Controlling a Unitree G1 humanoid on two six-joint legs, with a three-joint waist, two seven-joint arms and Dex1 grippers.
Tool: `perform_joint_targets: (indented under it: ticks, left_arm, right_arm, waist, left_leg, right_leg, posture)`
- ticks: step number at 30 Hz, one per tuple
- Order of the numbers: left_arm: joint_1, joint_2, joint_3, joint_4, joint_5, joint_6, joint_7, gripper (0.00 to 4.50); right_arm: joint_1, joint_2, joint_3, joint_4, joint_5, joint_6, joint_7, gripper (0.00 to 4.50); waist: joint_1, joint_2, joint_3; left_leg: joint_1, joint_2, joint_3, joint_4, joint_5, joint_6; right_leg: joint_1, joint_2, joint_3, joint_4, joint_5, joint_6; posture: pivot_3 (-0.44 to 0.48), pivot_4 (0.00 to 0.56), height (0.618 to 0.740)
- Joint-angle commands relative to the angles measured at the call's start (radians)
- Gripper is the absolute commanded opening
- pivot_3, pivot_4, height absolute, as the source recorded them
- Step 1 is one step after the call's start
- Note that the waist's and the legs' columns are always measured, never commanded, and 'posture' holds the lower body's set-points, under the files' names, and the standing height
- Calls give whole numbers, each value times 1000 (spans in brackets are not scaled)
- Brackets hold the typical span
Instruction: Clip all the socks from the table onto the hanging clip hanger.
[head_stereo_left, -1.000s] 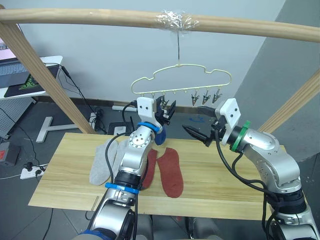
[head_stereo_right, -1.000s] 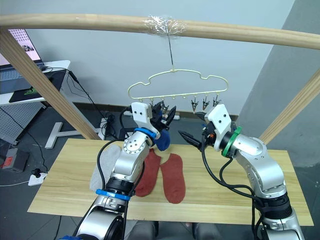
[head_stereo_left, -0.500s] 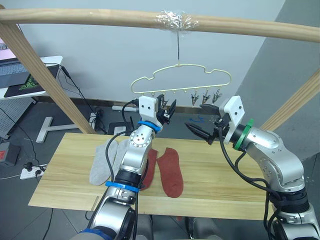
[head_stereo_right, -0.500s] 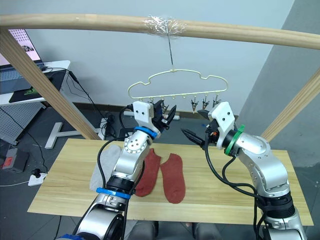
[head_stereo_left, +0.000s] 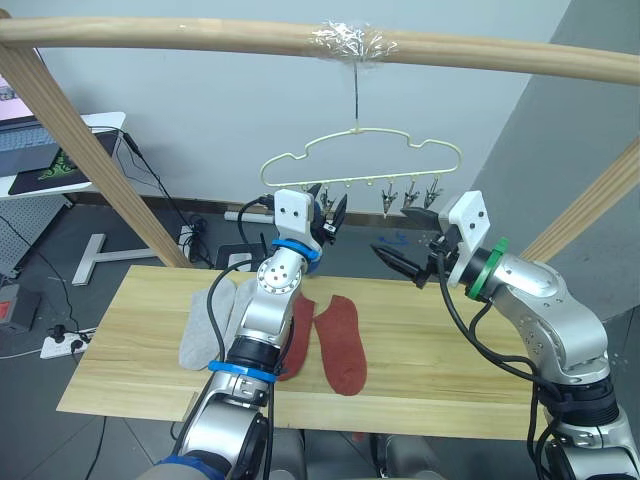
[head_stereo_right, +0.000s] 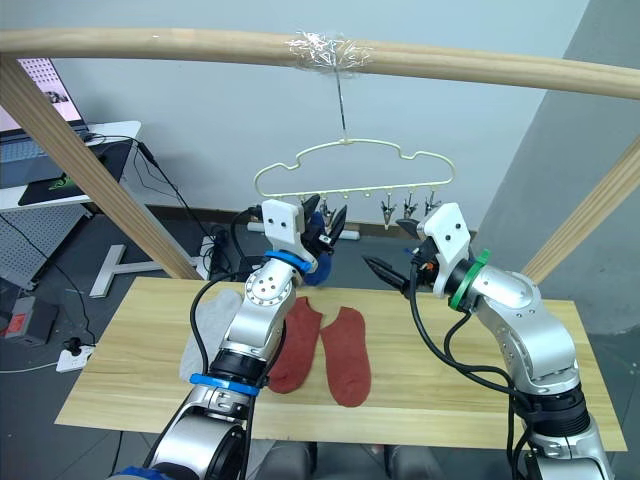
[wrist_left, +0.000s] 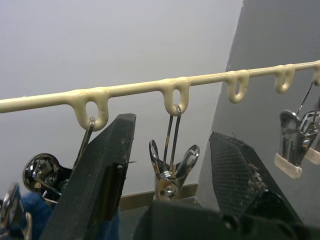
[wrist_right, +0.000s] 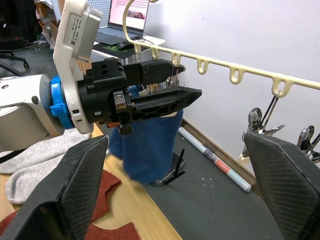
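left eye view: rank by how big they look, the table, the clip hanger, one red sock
1. The table, largest by far.
2. The clip hanger.
3. The red sock, though it and the hanger lie at different depths, so this order is less sure.

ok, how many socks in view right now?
5. Two grey at the left of the table, two red at its middle, one blue hanging under the hanger. Another may be hidden.
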Motion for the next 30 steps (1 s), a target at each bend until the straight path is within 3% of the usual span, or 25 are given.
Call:
perform_joint_targets:
  ticks: [1,7,10,18,23,26,30]
  left_arm:
    - [-24,-2,0,-3,2,-32,2,2310]
    - [-24,-5,0,-3,-2,-36,0,691]
    - [-21,-7,0,-9,-6,-34,-4,121]
    - [-33,-6,36,3,-72,30,-45,69]
    - [-58,4,151,-82,-313,294,-144,69]
    - [-51,13,171,-129,-363,370,-159,69]
    - [-4,38,166,-195,-364,415,-157,69]
  right_arm:
    - [-13,-8,-20,-39,22,-2,-2,4500]
    - [-11,-10,-19,-39,22,-1,0,4500]
    - [-12,-7,-19,-39,23,0,-1,4500]
    - [43,8,65,-1,-25,9,-13,4500]
    - [81,147,322,331,-246,-149,-107,4500]
    - [67,204,356,440,-291,-186,-119,4500]
    - [-1,330,424,794,-391,-276,-192,4500]
  waist:
    - [0,0,0]
    - [0,0,0]
    - [0,0,0]
    - [0,0,0]
    - [-9,-1,-2]
    - [-15,-1,-2]
    - [-15,-1,-2]
  left_leg:
    - [0,0,0,0,0,0]
    - [0,0,0,0,0,0]
    - [0,0,0,0,0,0]
    - [0,0,0,0,0,0]
    - [3,0,0,0,0,0]
    - [3,0,0,0,0,0]
    - [5,0,0,1,1,0]
  right_leg:
    - [0,0,0,0,0,0]
    - [0,0,0,0,0,0]
    - [0,0,0,0,0,0]
    - [1,0,-1,1,0,0]
    - [2,0,-1,2,0,0]
    - [1,0,0,4,0,0]
    - [2,0,0,6,0,0]
  posture:
    - [51,141,740]
    - [55,143,740]
    - [55,143,740]
    - [54,146,740]
    - [89,151,740]
    - [115,156,740]
    - [128,157,740]
